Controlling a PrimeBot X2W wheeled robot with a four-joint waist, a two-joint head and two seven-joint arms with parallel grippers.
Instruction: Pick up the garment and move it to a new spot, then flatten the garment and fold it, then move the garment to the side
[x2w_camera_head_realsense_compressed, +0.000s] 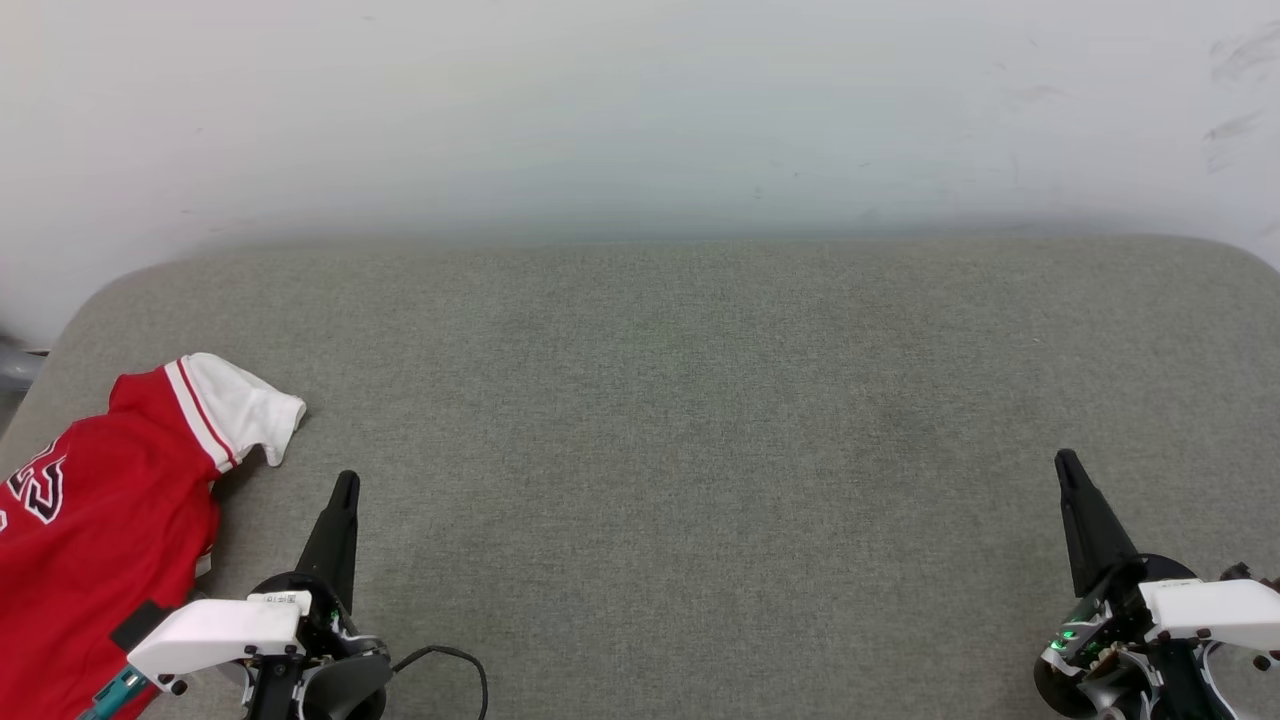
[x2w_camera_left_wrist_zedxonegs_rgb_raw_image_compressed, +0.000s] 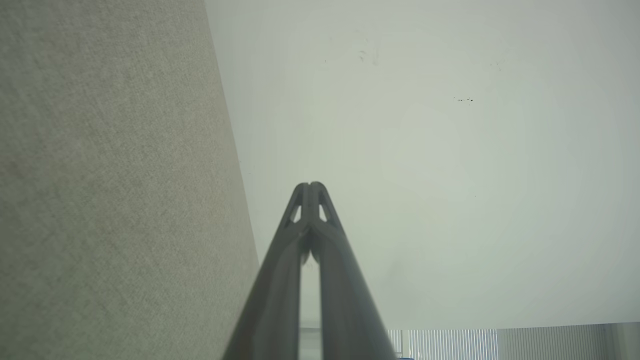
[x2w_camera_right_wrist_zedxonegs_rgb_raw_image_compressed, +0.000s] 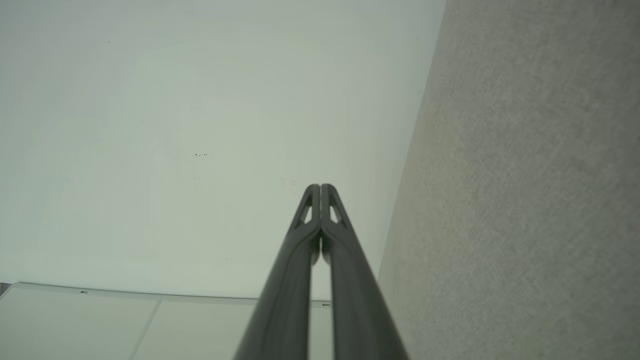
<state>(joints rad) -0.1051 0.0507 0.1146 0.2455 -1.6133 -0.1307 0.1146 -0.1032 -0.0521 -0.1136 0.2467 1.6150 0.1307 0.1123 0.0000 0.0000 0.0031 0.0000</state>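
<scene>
In the head view, the garment (x2w_camera_head_realsense_compressed: 95, 520) lies at the far left of the grey fabric-covered table (x2w_camera_head_realsense_compressed: 700, 430). It is a red jersey, and one short white sleeve with red-striped trim points toward the middle of the table. Part of its black, white-edged lettering shows near the picture's left edge, where the shirt is cut off. The left end effector (x2w_camera_head_realsense_compressed: 345, 482) sits at the lower left, just beside the garment's right edge but apart from it. Its two dark fingers are pressed together and grasp nothing. A black cable (x2w_camera_head_realsense_compressed: 455, 655) curls on the table beside its wrist. The right end effector (x2w_camera_head_realsense_compressed: 1066, 460) rests at the lower right, well apart from the garment, also clenched and empty. A pale wall (x2w_camera_head_realsense_compressed: 640, 110) rises behind the table.

In the left wrist view, the left end effector (x2w_camera_left_wrist_zedxonegs_rgb_raw_image_compressed: 310, 186) has its tips touching, with the table (x2w_camera_left_wrist_zedxonegs_rgb_raw_image_compressed: 100, 175) on the left and the wall (x2w_camera_left_wrist_zedxonegs_rgb_raw_image_compressed: 440, 165) beyond.

In the right wrist view, the right end effector (x2w_camera_right_wrist_zedxonegs_rgb_raw_image_compressed: 320, 186) is likewise clenched on nothing, with the table (x2w_camera_right_wrist_zedxonegs_rgb_raw_image_compressed: 530, 200) on the right.
</scene>
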